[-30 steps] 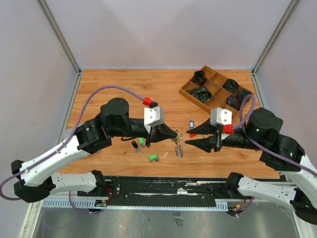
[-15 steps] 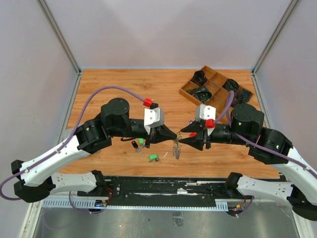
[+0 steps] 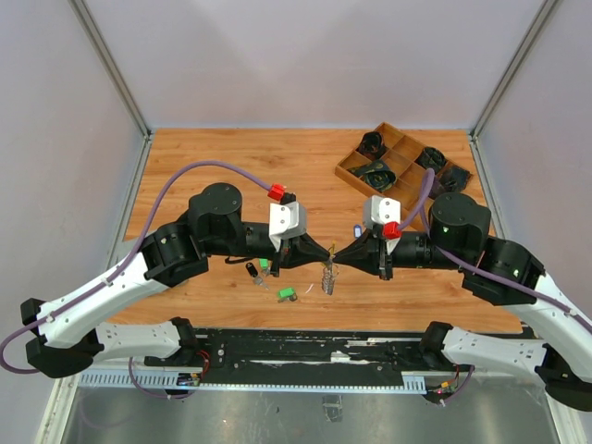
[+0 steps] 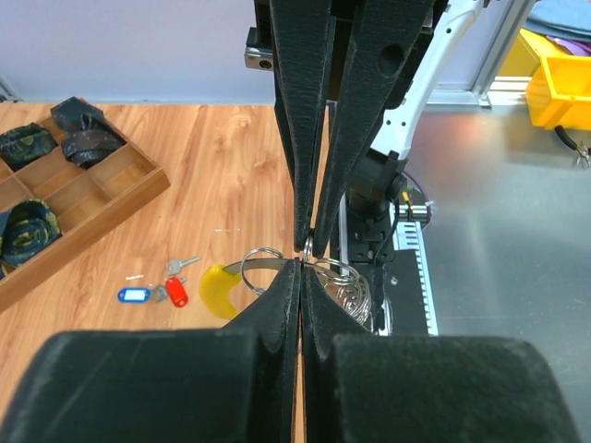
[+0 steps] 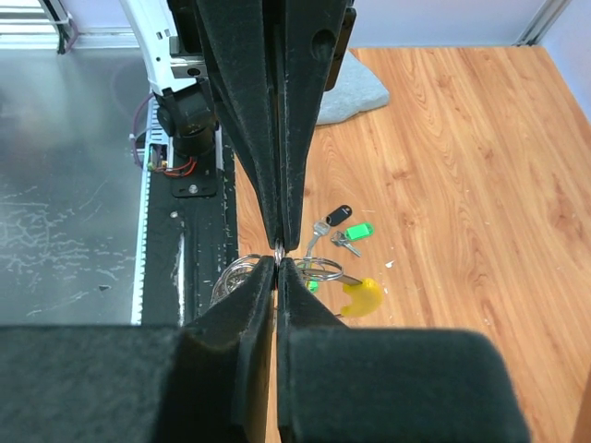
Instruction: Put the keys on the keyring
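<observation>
Since a second ago our right gripper has swung in, tip to tip with our left gripper. We see the keyring hanging between them, both sets of jaws pressed together on its wire. No key is threaded yet: green key, blue key and red key lie loose on the surface.

Quick count: one keyring, five keys as far as I can make out, so one green key, a second green key, one blue key, one red key, one black key. One wooden tray on the counter. Two tools, left tool and right tool
</observation>
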### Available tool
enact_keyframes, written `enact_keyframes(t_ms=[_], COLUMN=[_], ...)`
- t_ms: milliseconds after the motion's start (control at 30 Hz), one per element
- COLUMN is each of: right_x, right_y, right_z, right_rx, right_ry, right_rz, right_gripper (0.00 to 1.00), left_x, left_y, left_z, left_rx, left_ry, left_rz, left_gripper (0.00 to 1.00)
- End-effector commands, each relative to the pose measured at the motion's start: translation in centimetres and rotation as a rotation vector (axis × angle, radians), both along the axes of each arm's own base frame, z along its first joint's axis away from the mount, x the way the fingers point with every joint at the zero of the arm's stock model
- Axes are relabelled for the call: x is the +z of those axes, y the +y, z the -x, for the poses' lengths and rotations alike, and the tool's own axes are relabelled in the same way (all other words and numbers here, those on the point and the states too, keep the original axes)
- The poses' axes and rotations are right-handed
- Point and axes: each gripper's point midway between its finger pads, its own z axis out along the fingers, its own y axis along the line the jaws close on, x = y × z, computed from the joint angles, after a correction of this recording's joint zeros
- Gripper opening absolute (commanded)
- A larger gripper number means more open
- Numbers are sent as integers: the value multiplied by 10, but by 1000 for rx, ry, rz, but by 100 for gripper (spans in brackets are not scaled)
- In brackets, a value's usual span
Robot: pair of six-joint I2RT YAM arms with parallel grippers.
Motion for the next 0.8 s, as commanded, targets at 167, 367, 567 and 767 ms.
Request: enact_keyframes(t_ms=[167, 367, 567, 767], right_x=[27, 54, 64, 79], right_y=[-2, -3, 1, 2], right_z=[-2, -1, -5, -6], right_rx=[-25, -44, -54, -47], right_ry=[-14, -50, -70, -119], right_rz=[-115, -304, -413, -508], right_gripper=[0, 0, 0, 0], left_x=[26, 45, 67, 74], left_y=[6, 18, 25, 24], left_z=[-1, -2, 5, 10], left_rx=[37, 94, 82, 57], left_ry=[-30, -41, -47, -37], left_rz=[106, 215, 332, 385], left_gripper=[21, 30, 33, 36])
